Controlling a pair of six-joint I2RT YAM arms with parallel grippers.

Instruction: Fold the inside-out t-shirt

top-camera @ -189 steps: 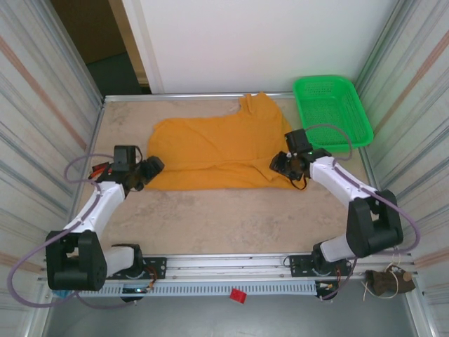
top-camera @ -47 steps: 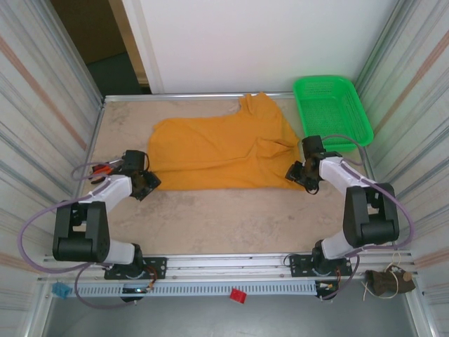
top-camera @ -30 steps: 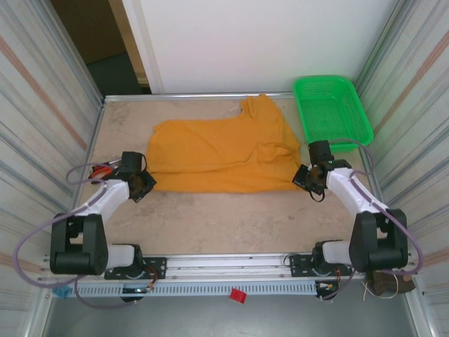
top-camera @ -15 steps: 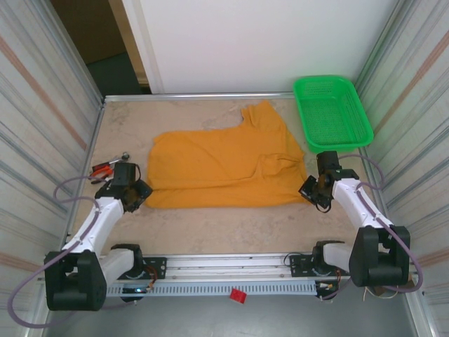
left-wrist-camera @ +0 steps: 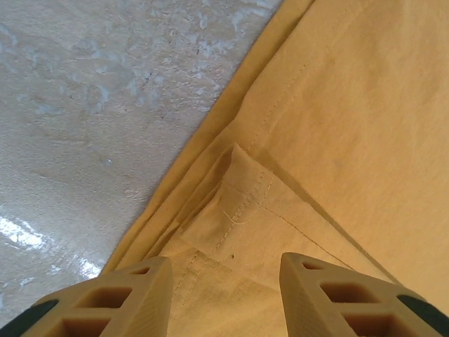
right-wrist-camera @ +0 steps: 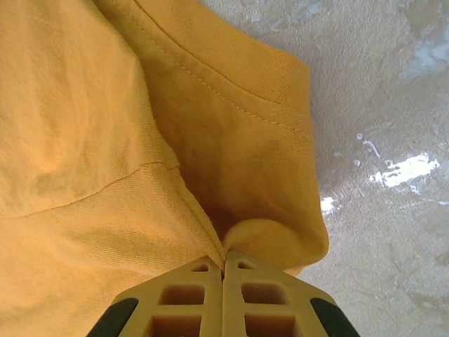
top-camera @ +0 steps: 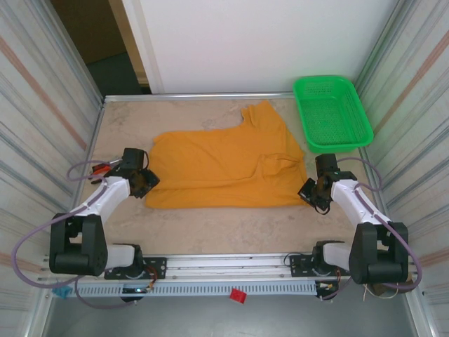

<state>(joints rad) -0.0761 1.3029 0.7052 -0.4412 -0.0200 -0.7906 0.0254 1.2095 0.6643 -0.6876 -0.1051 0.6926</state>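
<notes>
The inside-out t-shirt [top-camera: 224, 165] lies flat on the table [top-camera: 210, 228], its long axis running left to right between my arms. My right hand [top-camera: 309, 191] is pinched on its near right corner. My left hand [top-camera: 144, 184] (fingers apart, empty) straddles the near left corner.

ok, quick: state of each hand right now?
Left hand: open, poised over the t-shirt hem, holding nothing.
Right hand: closed, pinching a fold of the t-shirt.

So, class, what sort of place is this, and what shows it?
Probably a robot lab test cell: left arm and right arm bolted at the table edge, ribbed panel walls closing it in, a lone t-shirt laid out near a green basket.
</notes>
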